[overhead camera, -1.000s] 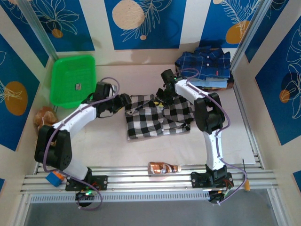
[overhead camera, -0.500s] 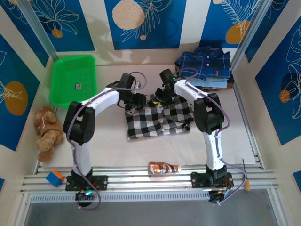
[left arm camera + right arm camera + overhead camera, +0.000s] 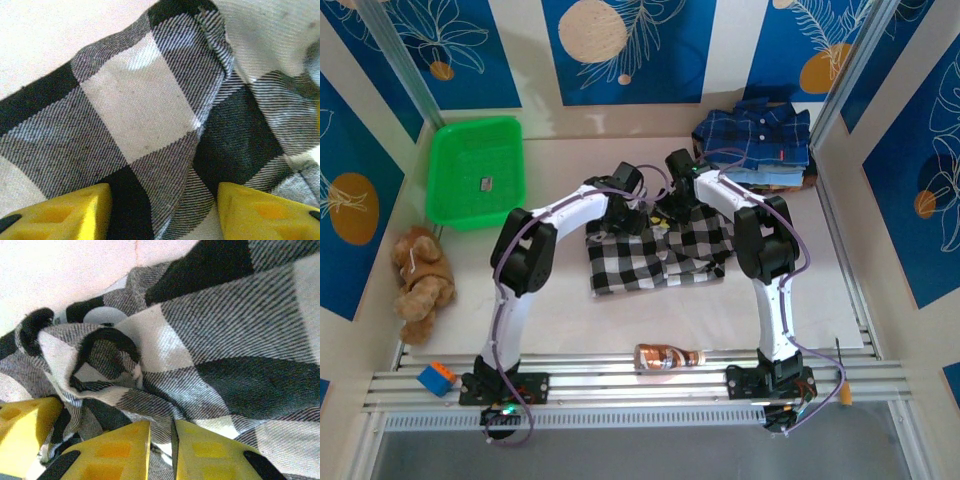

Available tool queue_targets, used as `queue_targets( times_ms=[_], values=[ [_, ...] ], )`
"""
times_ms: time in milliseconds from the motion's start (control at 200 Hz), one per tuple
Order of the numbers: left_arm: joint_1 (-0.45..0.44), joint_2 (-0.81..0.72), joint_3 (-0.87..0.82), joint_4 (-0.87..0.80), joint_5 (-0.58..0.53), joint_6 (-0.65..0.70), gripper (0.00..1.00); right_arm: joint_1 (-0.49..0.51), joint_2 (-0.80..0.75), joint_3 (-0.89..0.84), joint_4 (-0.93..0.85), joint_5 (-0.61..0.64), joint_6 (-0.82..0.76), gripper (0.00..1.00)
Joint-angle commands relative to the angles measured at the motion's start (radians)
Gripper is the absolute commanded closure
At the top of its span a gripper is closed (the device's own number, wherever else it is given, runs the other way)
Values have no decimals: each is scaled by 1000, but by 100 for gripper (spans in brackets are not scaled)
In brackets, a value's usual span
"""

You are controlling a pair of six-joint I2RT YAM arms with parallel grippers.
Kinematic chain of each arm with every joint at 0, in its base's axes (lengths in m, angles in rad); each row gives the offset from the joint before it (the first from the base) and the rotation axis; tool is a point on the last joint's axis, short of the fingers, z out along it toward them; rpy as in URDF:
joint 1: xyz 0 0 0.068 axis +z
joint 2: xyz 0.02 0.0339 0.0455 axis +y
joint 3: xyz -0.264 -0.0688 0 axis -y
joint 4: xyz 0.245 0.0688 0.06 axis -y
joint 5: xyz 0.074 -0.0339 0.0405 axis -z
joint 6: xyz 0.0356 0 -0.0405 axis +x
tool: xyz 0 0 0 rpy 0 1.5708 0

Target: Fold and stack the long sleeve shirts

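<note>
Though rumpled, coarse twill-woven checked shirt [image 3: 640,262]

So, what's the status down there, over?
Left fingers open over the checked shirt. Right fingers pinching its bunched cloth. Folded stack sits far right. Bottle near front, apart from shirt.

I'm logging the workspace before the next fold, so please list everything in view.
black-and-white checked fabric shirt: one, black and white, table centre, partly folded
folded plaid shirts: one stack, top one navy blue, far right corner
green plastic basket: one, green, far left
small grey item: one, inside the basket
brown plush toy: one, brown, left edge
brown bottle: one, lying on the near rail
blue-and-orange block: one, near left corner
left gripper: yellow fingers, open over the checked shirt
right gripper: yellow fingers, shut on the checked shirt
</note>
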Motion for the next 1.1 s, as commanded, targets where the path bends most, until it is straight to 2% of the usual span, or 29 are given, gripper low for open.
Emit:
queue_targets(
  times_ms=[0, 65, 315, 665, 790, 845, 935, 1096],
  values=[
    [-3, 25, 63, -25, -119, 49, 47, -5, -51, -22, -3, -29, 9, 80],
    [-4, 28, 79, -15, -119, 56, 51, -7, -57, -34, 5, -33, 7, 80],
    [4, 20, 101, 22, -24, 57, 52, -8, -56, -65, 19, -56, 1, 80],
    [29, 62, 140, 11, 29, 58, 70, -16, -55, -66, 20, -71, 0, 80],
    [38, 77, 170, -7, 33, 67, 82, -17, -59, -61, 22, -75, 6, 80],
    [44, 74, 172, -6, 41, 64, 90, -17, -61, -58, 21, -75, 6, 80],
    [55, 58, 172, 0, 58, 61, 92, -15, -64, -53, 24, -79, 10, 80],
    [97, 24, 167, 14, 180, 41, 96, -14, -65, -51, 47, -95, 33, 80]
  ],
)
